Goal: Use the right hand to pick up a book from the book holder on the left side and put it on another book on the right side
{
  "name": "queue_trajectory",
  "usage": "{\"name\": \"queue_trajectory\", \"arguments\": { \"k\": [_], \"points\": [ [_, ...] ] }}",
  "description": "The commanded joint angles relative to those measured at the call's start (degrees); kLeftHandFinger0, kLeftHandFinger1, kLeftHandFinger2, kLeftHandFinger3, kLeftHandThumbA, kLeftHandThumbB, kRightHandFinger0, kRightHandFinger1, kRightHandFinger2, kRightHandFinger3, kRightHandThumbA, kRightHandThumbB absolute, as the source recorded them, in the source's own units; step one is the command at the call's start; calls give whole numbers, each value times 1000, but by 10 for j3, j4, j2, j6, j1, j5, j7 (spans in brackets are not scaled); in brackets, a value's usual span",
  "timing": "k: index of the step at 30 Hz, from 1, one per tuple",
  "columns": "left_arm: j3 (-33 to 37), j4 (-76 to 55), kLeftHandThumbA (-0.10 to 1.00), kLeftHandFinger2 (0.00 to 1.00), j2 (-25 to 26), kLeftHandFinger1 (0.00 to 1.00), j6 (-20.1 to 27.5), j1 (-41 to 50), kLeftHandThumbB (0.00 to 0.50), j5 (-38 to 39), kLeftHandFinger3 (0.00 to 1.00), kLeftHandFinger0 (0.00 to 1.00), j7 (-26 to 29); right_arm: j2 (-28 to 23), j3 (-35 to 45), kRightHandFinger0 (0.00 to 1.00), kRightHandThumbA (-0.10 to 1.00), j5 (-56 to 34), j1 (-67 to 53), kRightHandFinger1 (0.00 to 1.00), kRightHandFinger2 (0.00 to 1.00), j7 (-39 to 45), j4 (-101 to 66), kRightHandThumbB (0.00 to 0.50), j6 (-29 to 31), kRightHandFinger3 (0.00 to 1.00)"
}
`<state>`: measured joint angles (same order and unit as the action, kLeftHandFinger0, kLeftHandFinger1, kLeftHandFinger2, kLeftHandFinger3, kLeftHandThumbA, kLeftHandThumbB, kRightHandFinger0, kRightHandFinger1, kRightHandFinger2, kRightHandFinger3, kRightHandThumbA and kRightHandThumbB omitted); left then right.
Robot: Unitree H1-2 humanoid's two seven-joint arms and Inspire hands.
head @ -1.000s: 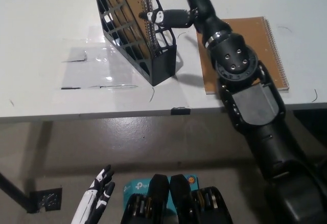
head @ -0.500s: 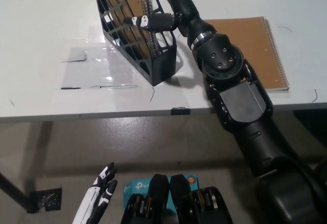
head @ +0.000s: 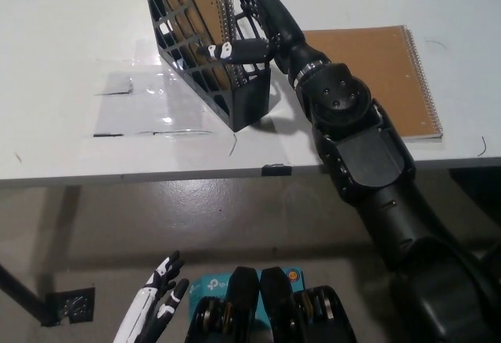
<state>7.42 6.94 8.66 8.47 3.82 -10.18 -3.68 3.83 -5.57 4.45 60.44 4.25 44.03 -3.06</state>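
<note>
A black wire book holder (head: pixel 235 96) stands on the white table at the upper left, with a brown spiral-bound book (head: pixel 197 10) leaning upright inside it. My black right hand (head: pixel 249 16) reaches into the holder from the right. Its thumb lies across the spiral edge on the near side and the other fingers spread behind the book's far side, around the book rather than clamped on it. A second brown spiral book (head: pixel 385 69) lies flat on the table to the right, partly under my forearm. My white left hand (head: pixel 153 313) rests low at the bottom left, fingers apart.
The white table (head: pixel 94 135) has its front edge running across the middle of the picture, with grey floor below. Clear tape patches and small black marks lie left of the holder. A teal box (head: pixel 205 287) sits on the floor at the bottom.
My right hand has moved left and down into the holder, its fingers now around the book's spiral edge. The left hand has shifted slightly.
</note>
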Motion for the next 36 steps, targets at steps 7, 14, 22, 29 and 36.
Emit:
{"name": "queue_trajectory", "arguments": {
  "k": [7,14,22,29,36],
  "points": [
    [0,-17,919,1000,8,1000,-1,-8,140,-2,1000,1000,-10,8,9,979,988,-19,54,1000,1000,13,-3,276,5,1000],
    [1,-16,935,1000,9,1000,3,-11,133,-9,1000,1000,-7,11,8,936,968,-16,59,1000,1000,10,-7,267,2,1000],
    [0,-13,935,1000,8,1000,-1,-17,155,0,1000,1000,-13,21,11,0,187,-1,74,80,254,-31,25,151,-40,133],
    [-3,-17,872,1000,5,1000,-10,-18,163,3,1000,1000,-12,21,15,0,260,-10,66,128,375,-34,67,139,-21,209],
    [0,-12,918,1000,9,1000,1,-25,143,-8,996,1000,-11,16,21,0,264,-15,66,177,517,-38,95,163,-3,376]
  ]
}}
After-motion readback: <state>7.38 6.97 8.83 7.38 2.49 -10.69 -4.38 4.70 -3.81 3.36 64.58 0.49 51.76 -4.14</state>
